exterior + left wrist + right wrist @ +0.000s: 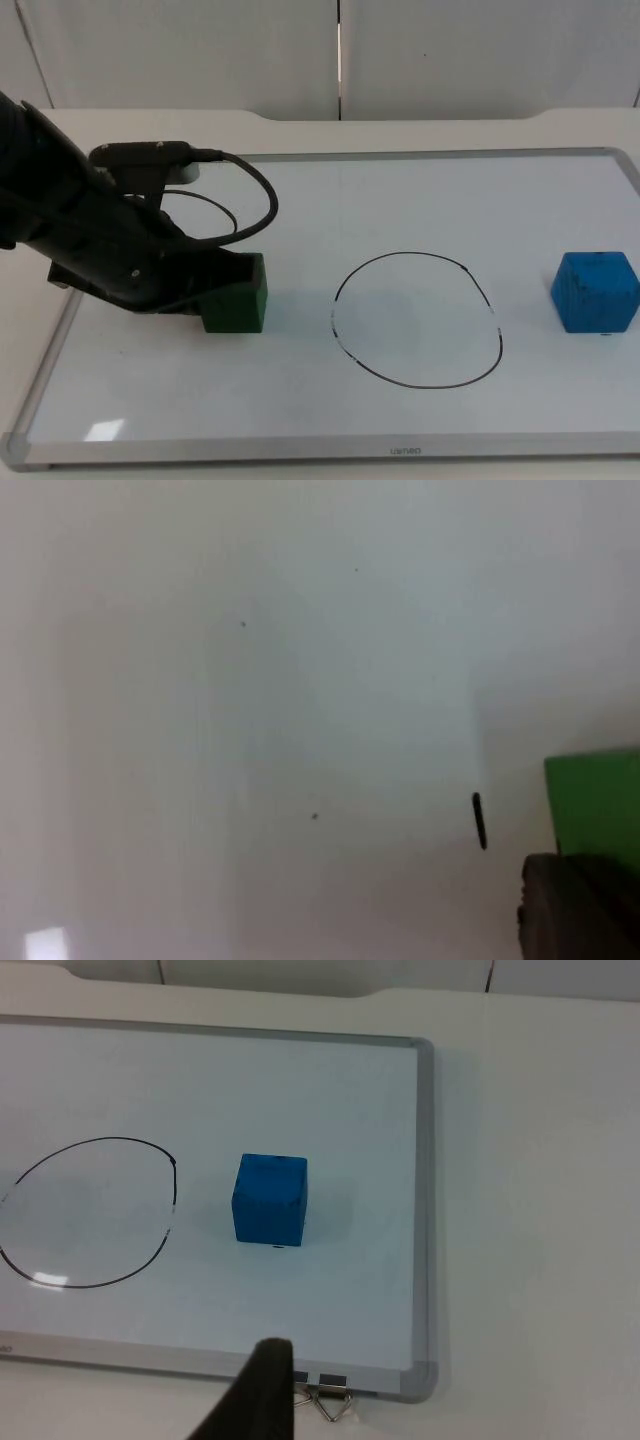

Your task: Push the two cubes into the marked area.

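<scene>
A whiteboard (pixel 560 175) with a grey metal frame lies flat on the white tabletop (pixel 400 125), and a black hand-drawn ring (pixel 417 320) marks the area near the board's middle. Small grey lettering sits on the frame's near edge in the top view (too small to read with any confidence).

The green cube (pixel 238 293) rests on the board at about 9 o'clock from the ring, outside the line and near it. The left claw (pixel 205 285) is low on the board, pressed up against the cube's far-left side, with the arm's black body reaching in from 9 o'clock; whether its fingers are spread or pressed together I cannot tell. In the left wrist view the green cube (pixel 594 800) stands right above a dark fingertip, with a short black stroke just beside it.

The blue cube (pixel 596 291) sits at roughly 3 o'clock from the ring, outside it and apart from the line, close to the board's right frame. In the right wrist view the blue cube (pixel 270 1200) stands between the ring (pixel 90 1212) and the frame, untouched, while the right arm waits back from the board; one black fingertip of the right claw (pixel 262 1392) is in sight over the frame's near edge, and its state I cannot tell. A metal binder clip (pixel 330 1400) grips that edge beside it.
</scene>
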`<state>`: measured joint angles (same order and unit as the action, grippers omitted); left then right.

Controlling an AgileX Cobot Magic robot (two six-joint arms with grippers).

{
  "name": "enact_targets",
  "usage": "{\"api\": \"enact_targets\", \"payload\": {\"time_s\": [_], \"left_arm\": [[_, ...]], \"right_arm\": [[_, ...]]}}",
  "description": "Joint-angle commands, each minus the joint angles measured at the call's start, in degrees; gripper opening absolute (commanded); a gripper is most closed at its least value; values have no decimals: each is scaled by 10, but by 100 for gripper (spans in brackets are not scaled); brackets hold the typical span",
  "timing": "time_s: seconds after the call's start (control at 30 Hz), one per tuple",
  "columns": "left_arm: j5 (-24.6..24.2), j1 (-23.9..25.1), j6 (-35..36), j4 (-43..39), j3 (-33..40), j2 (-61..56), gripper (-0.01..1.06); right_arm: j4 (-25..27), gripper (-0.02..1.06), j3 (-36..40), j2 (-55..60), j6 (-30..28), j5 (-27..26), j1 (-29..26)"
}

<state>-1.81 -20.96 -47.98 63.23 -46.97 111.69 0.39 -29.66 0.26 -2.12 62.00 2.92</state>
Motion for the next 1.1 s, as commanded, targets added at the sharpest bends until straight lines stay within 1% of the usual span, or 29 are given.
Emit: {"api": "enact_targets", "payload": {"time_s": [0.0,0.17,0.3,0.43,0.53,0.57,0.77,0.93,1.07], "left_arm": [[-5,-8,4,14,-3,2,0],[-4,-12,4,19,-3,2,0],[9,-13,4,22,-3,2,0],[11,-13,4,22,-3,2,0],[11,-23,5,22,-3,2,0],[18,-25,5,22,-3,2,0],[28,-39,5,22,-3,2,0],[34,-44,12,22,-3,2,0],[30,-44,16,22,-3,2,0]], "right_arm": [[3,105,2,-3,-1,-2,-4],[3,105,2,-3,-1,-2,-4],[3,105,2,-3,-1,-2,-4],[3,105,2,-3,-1,-2,-4],[3,105,2,-3,-1,-2,-4],[3,105,2,-3,-1,-2,-4],[3,105,2,-3,-1,-2,-4],[3,105,2,-3,-1,-2,-4],[1,105,2,-3,-1,-1,-4]]}}
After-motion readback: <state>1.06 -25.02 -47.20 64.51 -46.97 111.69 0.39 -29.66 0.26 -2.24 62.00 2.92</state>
